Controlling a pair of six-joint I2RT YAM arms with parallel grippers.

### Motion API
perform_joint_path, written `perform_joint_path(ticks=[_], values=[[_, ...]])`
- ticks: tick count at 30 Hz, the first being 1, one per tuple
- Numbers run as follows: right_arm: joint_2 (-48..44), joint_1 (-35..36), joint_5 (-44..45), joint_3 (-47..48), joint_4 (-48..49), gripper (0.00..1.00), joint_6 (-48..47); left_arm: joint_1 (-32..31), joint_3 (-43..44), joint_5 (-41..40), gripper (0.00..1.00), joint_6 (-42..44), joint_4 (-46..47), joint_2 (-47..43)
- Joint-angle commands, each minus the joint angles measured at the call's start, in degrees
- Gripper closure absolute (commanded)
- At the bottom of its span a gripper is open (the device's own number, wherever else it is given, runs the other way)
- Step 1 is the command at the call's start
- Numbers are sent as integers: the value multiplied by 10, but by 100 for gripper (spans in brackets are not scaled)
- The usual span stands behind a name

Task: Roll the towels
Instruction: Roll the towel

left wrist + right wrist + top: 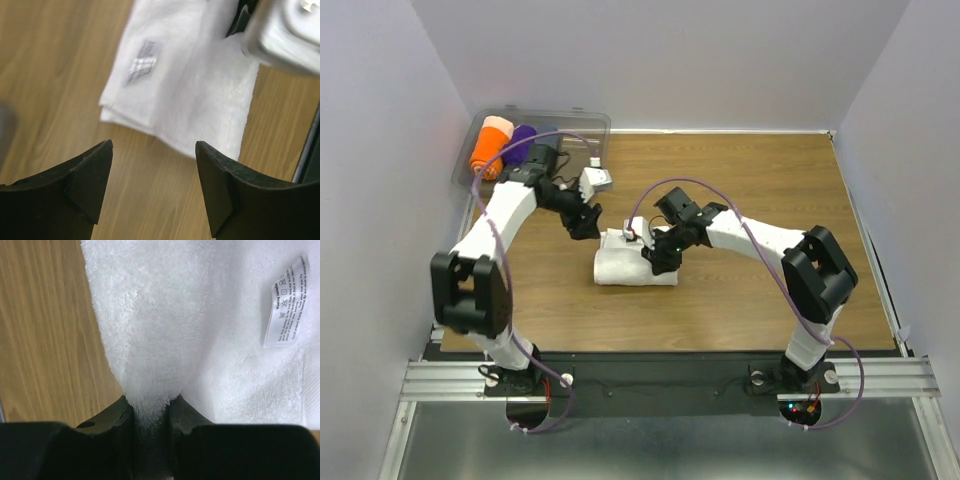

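The white towel (632,268) lies folded on the wooden table near the middle. My right gripper (658,258) is shut on a pinched fold of it; in the right wrist view the terry cloth (150,340) bunches between the jaws, with the care label (284,305) at the upper right. My left gripper (584,222) is open and empty, hovering just off the towel's far left corner. In the left wrist view the towel (190,95) lies beyond the fingertips (97,160), its label facing up.
A clear plastic bin (570,130) stands at the back left, holding an orange towel roll (490,148) and a purple one (523,138). White walls enclose the table on three sides. The right wrist housing (290,30) shows at the left wrist view's top right.
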Motion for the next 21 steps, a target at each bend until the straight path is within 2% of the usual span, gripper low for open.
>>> perform_joint_path(ticks=[1,3,7,13,17,18,21], values=[[56,-13,-95,30,-142,99,39,36,-72,-28,21,-50,85,-103],[72,-20,-108,54,-159,100,53,42,-101,-38,19,-67,111,-155],[130,-32,-162,100,-208,99,53,43,-198,-55,13,-51,162,-267],[202,-47,-220,169,-284,99,28,26,-310,-76,3,27,181,-369],[276,-66,-259,217,-358,99,-6,-58,-382,-164,2,76,214,-447],[282,-69,-263,223,-360,100,-6,-107,-396,-191,1,79,225,-459],[299,-77,-266,243,-361,99,-1,-159,-437,-249,1,104,252,-498]])
